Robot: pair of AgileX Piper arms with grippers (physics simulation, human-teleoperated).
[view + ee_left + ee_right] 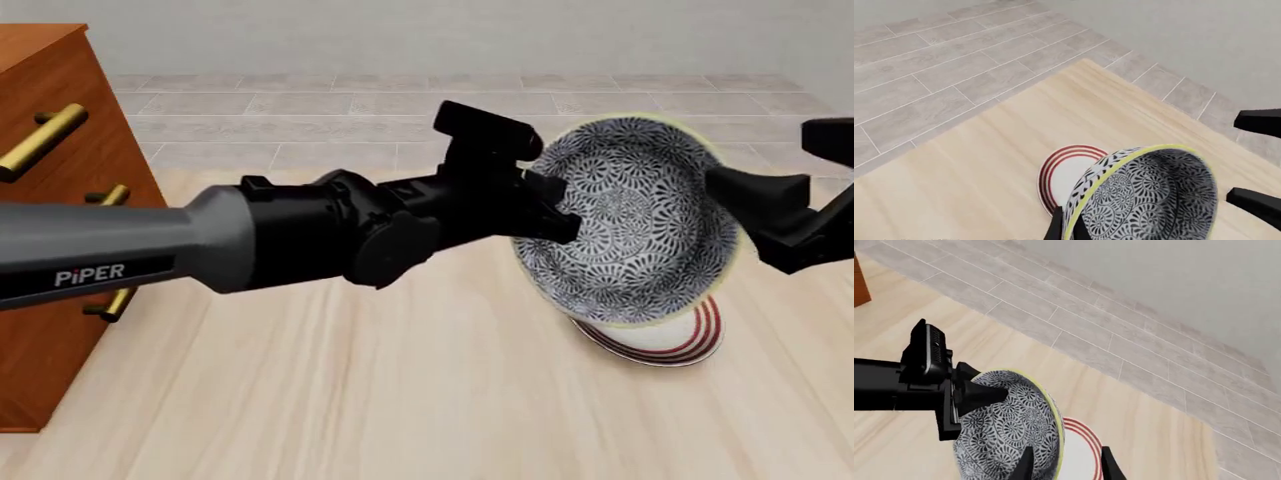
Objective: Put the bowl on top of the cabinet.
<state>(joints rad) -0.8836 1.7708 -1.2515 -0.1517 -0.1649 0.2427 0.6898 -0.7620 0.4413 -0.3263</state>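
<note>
In the front view the bowl [627,225] is up off the surface [400,400], tipped on edge above the plate [667,340], which lies flat on the surface's right part. The left tool [567,205] meets the bowl's left rim and the right tool [747,215] its right rim. The cabinet [54,200] stands at the far left, well apart from them.

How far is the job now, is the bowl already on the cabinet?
Not yet. Done: the bowl is lifted off the table, tilted on edge above the plate. In hand: the left gripper pinches its rim, and the right gripper is open at the opposite rim. Left: carrying it across to the cabinet and setting it on top.
</note>
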